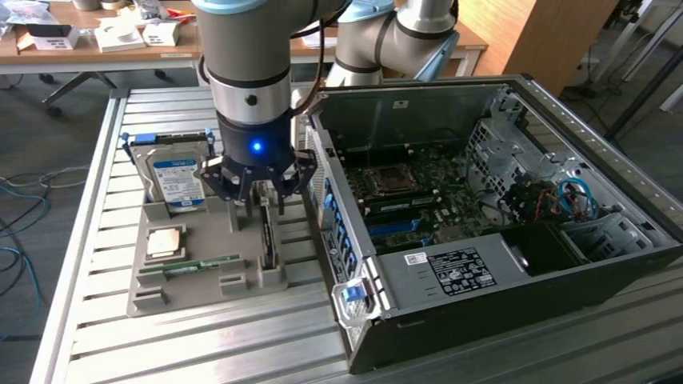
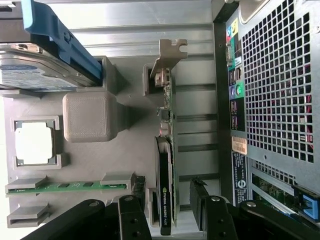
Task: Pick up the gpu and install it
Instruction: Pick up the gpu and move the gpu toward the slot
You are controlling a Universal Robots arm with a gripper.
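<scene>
The gpu (image 2: 164, 200) is showing glossy black plastic and a bare metal bracket (image 2: 169, 56); the grey tray (image 1: 217, 238) is looking matt and grainy, the table (image 1: 101, 336) ribbed aluminium.

One gpu (image 2: 166, 165), one hard drive (image 1: 176, 180), one green memory stick (image 1: 190, 265), one processor chip (image 1: 165, 240), one gray parts tray (image 1: 203, 290), one open computer case (image 1: 481, 320), one robot arm (image 1: 251, 72) with one gripper (image 1: 261, 210), one slatted metal table (image 1: 213, 344)

Gpu (image 2: 165, 200) black; bracket (image 2: 167, 55) tan-silver. Drive (image 1: 171, 154) silver, label (image 1: 177, 182) blue-white. Tray (image 2: 89, 117) grey. Memory stick (image 2: 65, 186) green. Case grille (image 2: 280, 75) perforated.
</scene>
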